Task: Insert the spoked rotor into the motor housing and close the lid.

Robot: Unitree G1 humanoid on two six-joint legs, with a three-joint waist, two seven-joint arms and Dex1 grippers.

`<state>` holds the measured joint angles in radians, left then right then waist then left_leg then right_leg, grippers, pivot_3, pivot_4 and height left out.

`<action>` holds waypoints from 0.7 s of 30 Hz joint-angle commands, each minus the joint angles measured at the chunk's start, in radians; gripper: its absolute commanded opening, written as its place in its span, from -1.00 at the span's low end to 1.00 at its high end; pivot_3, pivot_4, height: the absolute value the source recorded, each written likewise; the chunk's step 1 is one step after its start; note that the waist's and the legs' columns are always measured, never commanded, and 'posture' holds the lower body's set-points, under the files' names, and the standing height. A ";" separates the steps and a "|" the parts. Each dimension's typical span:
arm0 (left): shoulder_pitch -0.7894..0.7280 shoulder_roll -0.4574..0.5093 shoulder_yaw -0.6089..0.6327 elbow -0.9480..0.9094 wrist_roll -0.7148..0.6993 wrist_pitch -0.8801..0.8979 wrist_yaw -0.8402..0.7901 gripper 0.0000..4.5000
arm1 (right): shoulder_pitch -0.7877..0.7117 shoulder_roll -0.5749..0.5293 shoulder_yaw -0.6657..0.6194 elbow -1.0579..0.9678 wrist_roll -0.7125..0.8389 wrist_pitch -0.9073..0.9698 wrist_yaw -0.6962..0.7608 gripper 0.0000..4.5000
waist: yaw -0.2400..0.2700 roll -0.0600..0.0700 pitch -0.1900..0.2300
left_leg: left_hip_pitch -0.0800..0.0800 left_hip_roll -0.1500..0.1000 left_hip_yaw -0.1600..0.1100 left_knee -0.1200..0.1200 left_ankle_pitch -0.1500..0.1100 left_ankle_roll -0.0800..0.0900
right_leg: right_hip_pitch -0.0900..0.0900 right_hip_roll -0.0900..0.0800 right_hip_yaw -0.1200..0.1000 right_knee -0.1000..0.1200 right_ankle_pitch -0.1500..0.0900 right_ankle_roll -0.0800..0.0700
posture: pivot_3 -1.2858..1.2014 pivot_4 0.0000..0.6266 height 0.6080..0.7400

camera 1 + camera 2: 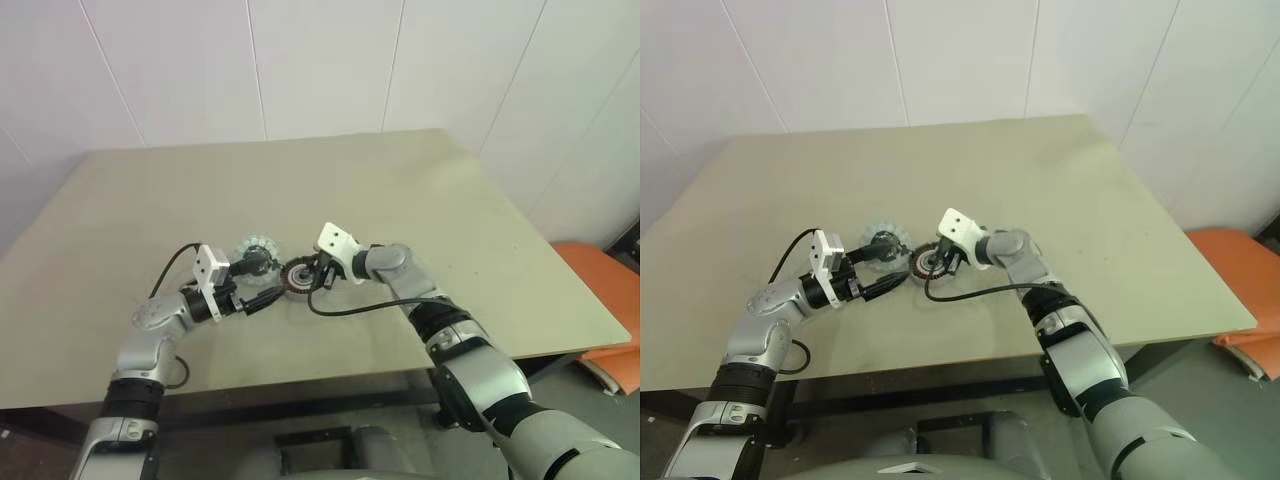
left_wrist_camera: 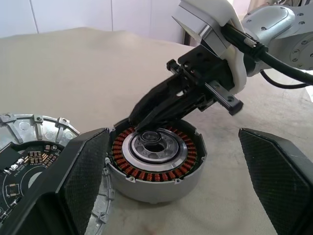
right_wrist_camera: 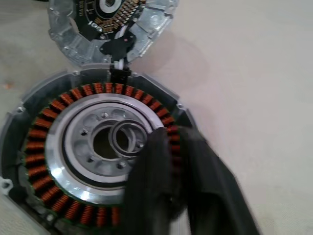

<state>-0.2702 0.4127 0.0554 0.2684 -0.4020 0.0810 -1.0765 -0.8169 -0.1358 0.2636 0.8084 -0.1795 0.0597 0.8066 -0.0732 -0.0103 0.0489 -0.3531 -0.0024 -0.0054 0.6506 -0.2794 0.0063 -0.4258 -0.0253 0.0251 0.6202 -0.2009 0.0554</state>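
White wall panels stand behind a beige bench (image 1: 420, 200) that takes up the middle of the head views. Low and left of centre in those views, two round parts lie side by side on the bench. The spoked rotor (image 3: 98, 147), with its ring of copper-red windings, sits inside the motor housing (image 2: 146, 188), a shallow silvery-grey case whose rim shows all around the windings. Just beside it, toward the upper left in the left eye view, lies an opened lid (image 1: 254, 252), a silvery disc with a dark circuit board on its inner face; in the right wrist view a small black piece joins it to the housing's edge.

The right gripper (image 2: 142, 117) comes in from the right and slants down onto the rotor's centre; its black fingers lie close together with only a narrow gap, tips at the small ring in the middle, and whether they pinch anything cannot be told. The left gripper (image 1: 262, 285) lies level at the lower left of the housing, its jaws spread wide and grasping nothing, one finger on each side of the housing in the left wrist view.
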 commanded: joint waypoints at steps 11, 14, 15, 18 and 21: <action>-0.020 0.012 0.005 -0.003 0.004 -0.020 -0.007 1.00 | 0.001 0.035 0.014 -0.009 0.007 0.001 0.008 0.78 | -0.025 -0.001 0.000 | 0.001 0.001 0.000 -0.001 0.000 0.000 | 0.000 0.002 0.000 0.000 0.000 0.000 | 0.03 -1.00 1.00; -0.021 0.012 0.004 -0.002 0.004 -0.021 -0.007 1.00 | 0.006 0.034 0.014 -0.018 0.011 -0.003 0.013 0.48 | -0.026 -0.001 0.000 | 0.001 0.001 0.000 -0.001 0.000 0.000 | 0.000 0.001 0.000 0.000 0.000 0.000 | 0.03 -1.00 1.00; -0.021 0.013 0.004 -0.002 0.004 -0.021 -0.007 1.00 | 0.008 0.033 0.014 -0.021 0.012 -0.002 0.015 0.36 | -0.025 -0.001 0.000 | 0.001 0.001 0.000 -0.001 0.000 0.000 | 0.000 0.001 0.000 0.000 0.000 0.000 | 0.03 -1.00 1.00; -0.023 0.013 0.003 -0.001 0.004 -0.020 -0.008 1.00 | 0.006 0.031 0.015 -0.021 0.012 -0.004 0.011 -0.14 | -0.025 -0.001 0.000 | 0.001 0.001 0.000 -0.001 0.000 0.000 | 0.000 0.001 0.000 0.000 0.000 0.000 | 0.03 -1.00 1.00; -0.023 0.013 0.001 0.001 0.007 -0.022 -0.009 1.00 | 0.003 0.030 0.018 -0.017 0.009 -0.007 0.003 -0.62 | -0.024 -0.001 0.000 | 0.001 0.001 0.000 -0.001 0.000 0.000 | 0.000 0.001 0.000 0.001 0.000 0.000 | 0.03 -1.00 1.00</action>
<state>-0.2719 0.4131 0.0527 0.2786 -0.4008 0.0773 -1.0816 -0.8109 -0.1143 0.2706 0.8062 -0.1735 0.0562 0.8086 -0.0968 -0.0110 0.0484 -0.3522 -0.0013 -0.0059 0.6501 -0.2793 0.0063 -0.4256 -0.0247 0.0251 0.6209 -0.2007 0.0556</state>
